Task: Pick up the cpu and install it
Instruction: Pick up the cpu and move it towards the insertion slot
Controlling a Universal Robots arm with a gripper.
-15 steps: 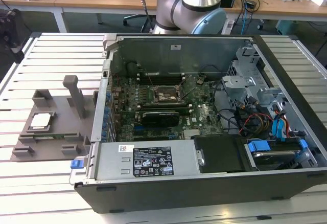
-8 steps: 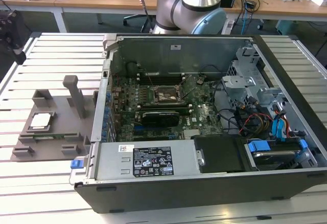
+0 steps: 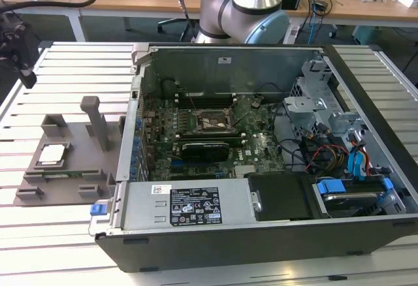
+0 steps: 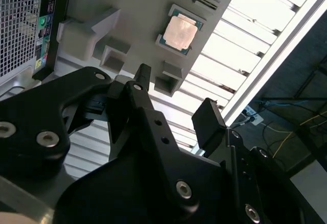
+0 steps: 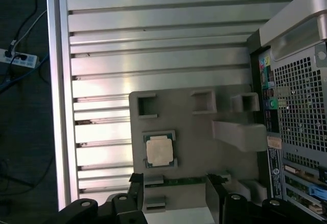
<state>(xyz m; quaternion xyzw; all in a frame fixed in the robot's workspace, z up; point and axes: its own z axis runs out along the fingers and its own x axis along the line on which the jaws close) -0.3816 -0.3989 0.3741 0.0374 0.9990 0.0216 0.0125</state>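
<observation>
Status: end effector point(image 4: 175, 89) open, empty, apart from cpu point(image 4: 180, 34).
In exterior view, cpu lies on fixture point(image 3: 78, 136) on tabletop point(image 3: 65, 234), 9 o'clock of case point(image 3: 196, 240).

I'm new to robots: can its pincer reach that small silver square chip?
Probably yes: the small silver square chip lies uncovered on its grey plate, nothing between it and the open black pincer.
</observation>
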